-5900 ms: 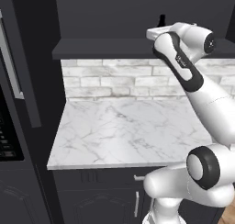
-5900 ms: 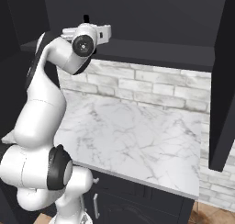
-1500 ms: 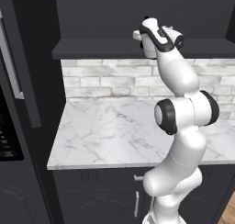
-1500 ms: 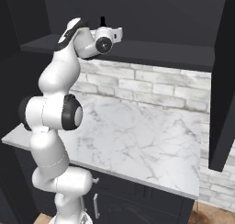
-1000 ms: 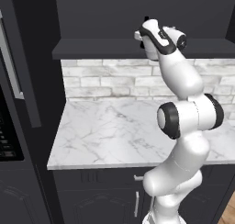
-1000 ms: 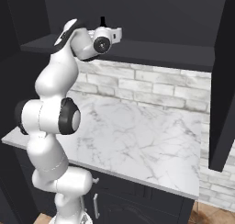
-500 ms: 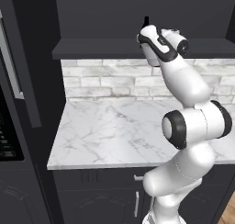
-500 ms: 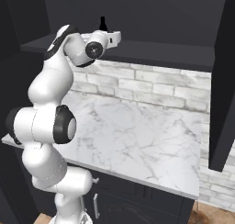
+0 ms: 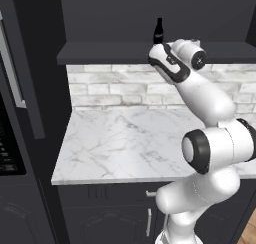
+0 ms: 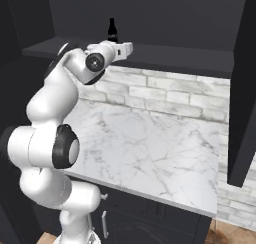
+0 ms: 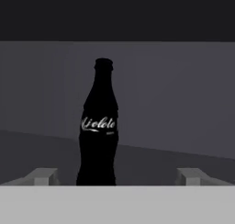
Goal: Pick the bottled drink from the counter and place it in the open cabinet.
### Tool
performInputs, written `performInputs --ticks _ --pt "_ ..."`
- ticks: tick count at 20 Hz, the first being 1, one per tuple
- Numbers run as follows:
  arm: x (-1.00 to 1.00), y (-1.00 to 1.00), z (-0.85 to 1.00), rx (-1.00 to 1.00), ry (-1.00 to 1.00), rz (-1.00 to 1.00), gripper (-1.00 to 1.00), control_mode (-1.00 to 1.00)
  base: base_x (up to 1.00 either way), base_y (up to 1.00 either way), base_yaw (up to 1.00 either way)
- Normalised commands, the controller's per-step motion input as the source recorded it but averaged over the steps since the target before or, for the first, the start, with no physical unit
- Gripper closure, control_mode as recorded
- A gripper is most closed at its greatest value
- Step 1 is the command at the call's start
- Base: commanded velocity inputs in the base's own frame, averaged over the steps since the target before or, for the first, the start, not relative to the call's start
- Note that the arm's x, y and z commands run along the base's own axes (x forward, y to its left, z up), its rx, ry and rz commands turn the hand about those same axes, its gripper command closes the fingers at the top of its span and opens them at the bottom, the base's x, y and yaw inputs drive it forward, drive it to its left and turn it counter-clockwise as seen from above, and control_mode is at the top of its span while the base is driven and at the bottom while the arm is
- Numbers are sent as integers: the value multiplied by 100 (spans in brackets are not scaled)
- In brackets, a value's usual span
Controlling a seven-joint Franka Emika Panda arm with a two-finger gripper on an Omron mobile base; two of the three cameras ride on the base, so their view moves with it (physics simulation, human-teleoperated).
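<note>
The bottled drink (image 11: pixel 99 126), a small black bottle with a white label, stands upright on the thick bottom shelf of the open cabinet (image 9: pixel 100 53). It also shows on that shelf (image 10: pixel 175 54) as the bottled drink (image 9: pixel 158 31) (image 10: pixel 113 30). My gripper (image 11: pixel 118 176) is open, its fingertips (image 11: pixel 43 175) spread wide to either side and short of the bottle, not touching it. The hand (image 10: pixel 120 49) hovers just in front of and above the shelf edge. The island counter with the sink is out of view.
A smaller marble top (image 9: pixel 125 143) against white brick (image 9: pixel 110 90) lies below the cabinet. A tall black unit with a steel handle (image 9: pixel 12 73) stands on the left. A black door panel (image 10: pixel 242 88) hangs at the right.
The hand has drawn back from the cabinet and dropped a little. The bottle stays standing on the shelf, free of the fingers.
</note>
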Motion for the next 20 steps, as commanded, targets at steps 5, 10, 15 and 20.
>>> performInputs --ticks 5,10,15,20 --pt "-48 0 20 0 24 0 -100 -100 0 0 0" --pt "-52 0 24 1 24 0 -100 -100 0 0 0" --pt "-63 0 19 7 15 -4 -100 -100 0 0 0" --pt "-71 0 7 9 12 -6 -100 -100 0 0 0"
